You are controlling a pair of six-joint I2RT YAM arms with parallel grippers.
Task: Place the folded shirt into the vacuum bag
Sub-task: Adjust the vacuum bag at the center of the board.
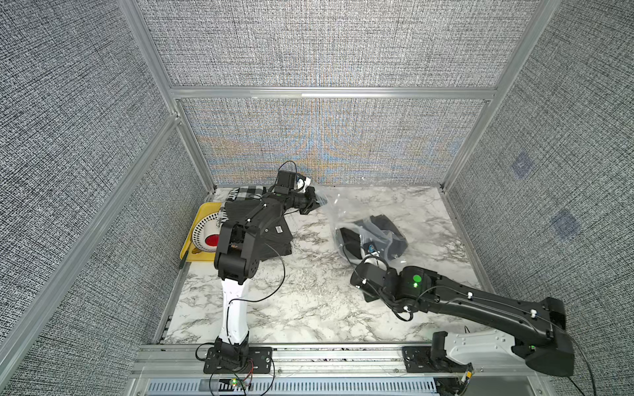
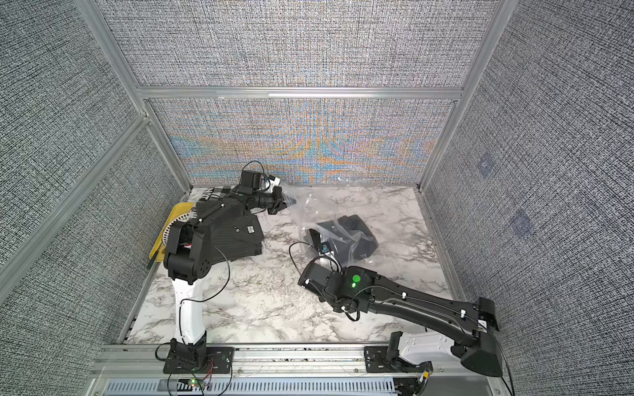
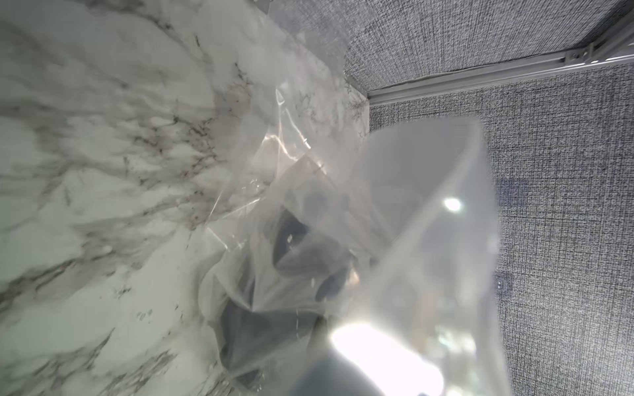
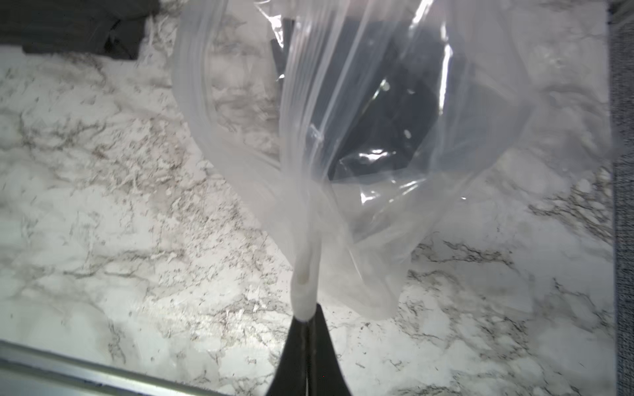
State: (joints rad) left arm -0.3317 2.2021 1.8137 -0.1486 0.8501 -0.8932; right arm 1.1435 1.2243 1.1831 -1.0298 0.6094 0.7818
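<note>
The vacuum bag [image 1: 343, 214] is a clear, crinkled plastic sack lying right of centre on the marble table [image 1: 308, 301]. It glints along its creases and is loosely puffed up rather than flat. Through the film a dark folded shirt [image 1: 391, 228] shows, lying inside the bag at its right-hand part. The left gripper [image 1: 316, 201] is clamped on one corner of the bag near the back wall, drawing the film up into a stretched peak. In the right wrist view the right gripper [image 4: 306, 317] has its jaws pinched together on a bunched, milky-white strip of the bag's edge. A stack of dark striped shirts [image 1: 276, 236] lies apart at the left, under the left arm.
</note>
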